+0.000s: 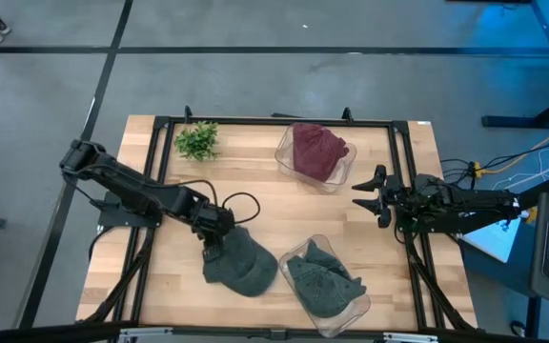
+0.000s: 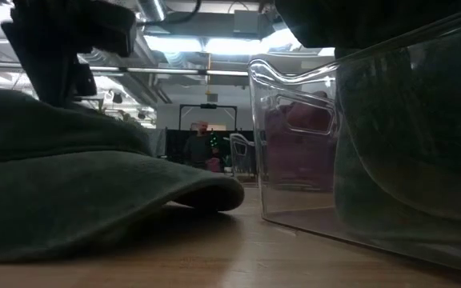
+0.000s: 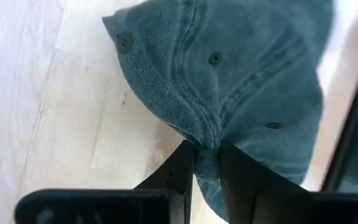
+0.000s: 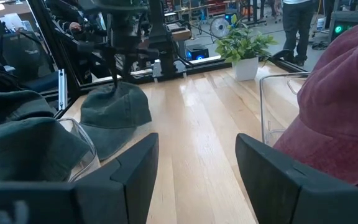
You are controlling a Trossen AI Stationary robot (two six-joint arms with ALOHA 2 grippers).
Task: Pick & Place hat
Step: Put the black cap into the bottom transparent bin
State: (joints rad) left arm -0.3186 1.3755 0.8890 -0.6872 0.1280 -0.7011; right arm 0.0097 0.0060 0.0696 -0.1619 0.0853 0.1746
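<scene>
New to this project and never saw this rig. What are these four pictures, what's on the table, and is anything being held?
It is a robot with two dark arms at a wooden table, each ending in two fingers. One picture looks straight down from above, one sits at table height, and two come from cameras on the wrists.

On the table: a loose grey-green hat, a clear bin with another grey-green hat in it, a second clear bin with a dark red hat, and a small green plant.

The left gripper is pinching a fold of the loose hat, which lies on the wood. The right gripper waits open at the table's right edge, holding nothing.
</scene>
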